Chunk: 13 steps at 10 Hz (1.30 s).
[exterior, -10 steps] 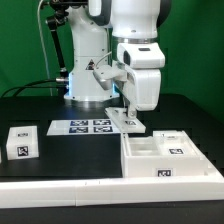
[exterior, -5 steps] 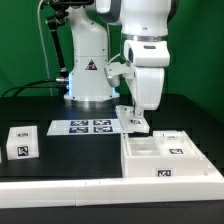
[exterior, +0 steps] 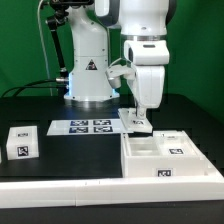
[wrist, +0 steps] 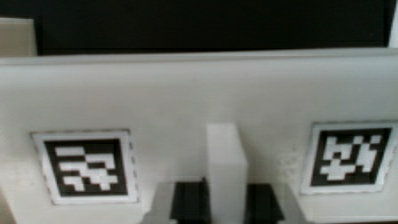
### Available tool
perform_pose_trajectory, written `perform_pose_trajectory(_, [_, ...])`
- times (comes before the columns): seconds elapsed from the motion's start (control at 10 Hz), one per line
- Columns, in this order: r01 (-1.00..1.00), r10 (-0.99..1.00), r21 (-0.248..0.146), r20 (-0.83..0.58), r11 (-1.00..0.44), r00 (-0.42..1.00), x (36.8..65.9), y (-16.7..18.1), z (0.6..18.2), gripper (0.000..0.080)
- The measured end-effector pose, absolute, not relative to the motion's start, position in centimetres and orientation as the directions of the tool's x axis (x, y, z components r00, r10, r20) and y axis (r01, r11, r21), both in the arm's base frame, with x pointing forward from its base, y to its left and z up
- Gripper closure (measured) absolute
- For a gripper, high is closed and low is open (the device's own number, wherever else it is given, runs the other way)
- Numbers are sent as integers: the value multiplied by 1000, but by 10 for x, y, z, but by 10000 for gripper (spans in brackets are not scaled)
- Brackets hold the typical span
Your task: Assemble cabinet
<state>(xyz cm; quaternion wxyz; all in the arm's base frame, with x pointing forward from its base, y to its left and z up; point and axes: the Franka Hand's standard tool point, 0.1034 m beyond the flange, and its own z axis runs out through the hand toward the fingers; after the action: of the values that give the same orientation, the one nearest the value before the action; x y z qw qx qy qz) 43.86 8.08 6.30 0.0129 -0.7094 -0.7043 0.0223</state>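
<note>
Our exterior view faces the robot base (exterior: 88, 75) from slightly above, mid-range; our wrist view hugs the cabinet panel (wrist: 196, 100), which both views share.

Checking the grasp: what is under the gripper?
A white cabinet panel with two tags and a middle ridge lies under the gripper. The fingers hide part of it, but they grip the ridge; the table below it is covered.

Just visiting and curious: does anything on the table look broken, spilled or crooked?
Nothing stands out. The cabinet, the small white block and the marker board lie flat; the end effector is over a small white piece.
</note>
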Motion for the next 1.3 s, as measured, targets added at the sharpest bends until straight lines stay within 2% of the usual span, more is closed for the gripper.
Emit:
perform_pose_trajectory(0.2, [999,1000,-44,-15,4,-5,447,71,65,729])
perform_pose_trajectory(0.3, [1000,1000,-21,-7,-14,14,449,64,64,729])
perform_pose_trajectory(0.4, [997,997,-21,-8,-77,77,448,64,64,729])
perform_pose_trajectory(0.8, [997,997,16,16,-72,72,449,70,64,729])
perform_pose_trajectory(1.3, [998,998,16,23,-63,63,453,73,62,729])
